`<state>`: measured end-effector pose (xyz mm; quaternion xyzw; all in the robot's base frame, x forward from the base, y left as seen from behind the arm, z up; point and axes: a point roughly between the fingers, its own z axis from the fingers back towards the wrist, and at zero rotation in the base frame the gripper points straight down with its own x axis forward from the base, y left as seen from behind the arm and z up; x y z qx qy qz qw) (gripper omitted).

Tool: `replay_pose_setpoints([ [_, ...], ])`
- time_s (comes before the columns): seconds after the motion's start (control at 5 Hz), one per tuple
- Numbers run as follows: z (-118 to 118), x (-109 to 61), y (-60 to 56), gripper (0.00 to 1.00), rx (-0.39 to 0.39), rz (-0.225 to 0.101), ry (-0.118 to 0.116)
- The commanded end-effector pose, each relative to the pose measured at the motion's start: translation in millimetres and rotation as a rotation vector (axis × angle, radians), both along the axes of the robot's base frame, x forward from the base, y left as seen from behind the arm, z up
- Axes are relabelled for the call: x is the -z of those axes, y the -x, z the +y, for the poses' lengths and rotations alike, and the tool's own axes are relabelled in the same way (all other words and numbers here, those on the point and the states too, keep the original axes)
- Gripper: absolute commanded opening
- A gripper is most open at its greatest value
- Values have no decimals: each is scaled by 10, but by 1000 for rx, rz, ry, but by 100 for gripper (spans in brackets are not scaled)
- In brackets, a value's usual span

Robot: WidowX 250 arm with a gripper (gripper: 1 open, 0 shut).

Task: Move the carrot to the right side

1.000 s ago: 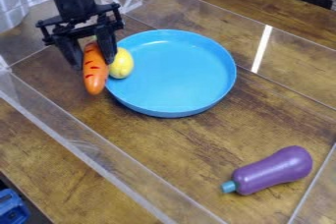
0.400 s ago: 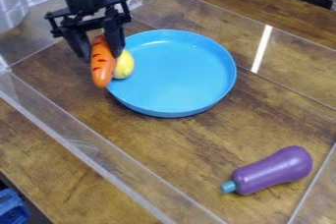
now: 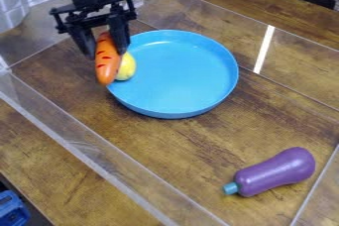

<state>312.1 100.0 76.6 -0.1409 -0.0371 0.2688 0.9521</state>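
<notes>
The jaws are pinching the carrot near its upper end at the ten o'clock edge of the blue plate, beside the lemon, its long axis running roughly twelve to six, so the rightward carry, toward three o'clock, looks to go broadside.

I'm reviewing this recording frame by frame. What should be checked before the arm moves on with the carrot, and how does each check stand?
1. Gripper shut on the carrot: ok.
2. Right object chosen, not the lemon or the eggplant: ok, the orange one is in the jaws.
3. Carrot's lower end free of the table: cannot tell from this single view.
4. Carrot separated from the lemon: cannot tell, they overlap in the picture.
5. Carrot at the right side: not ok, it is at the left of the blue plate in the view.
</notes>
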Motion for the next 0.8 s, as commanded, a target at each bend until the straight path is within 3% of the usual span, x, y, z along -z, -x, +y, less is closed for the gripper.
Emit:
replay_pose_setpoints([
  [0.0, 2, -260, -152, 0, 33, -87, -57],
  [0.6, -42, -197, -295, 0, 111, -100, -123],
])
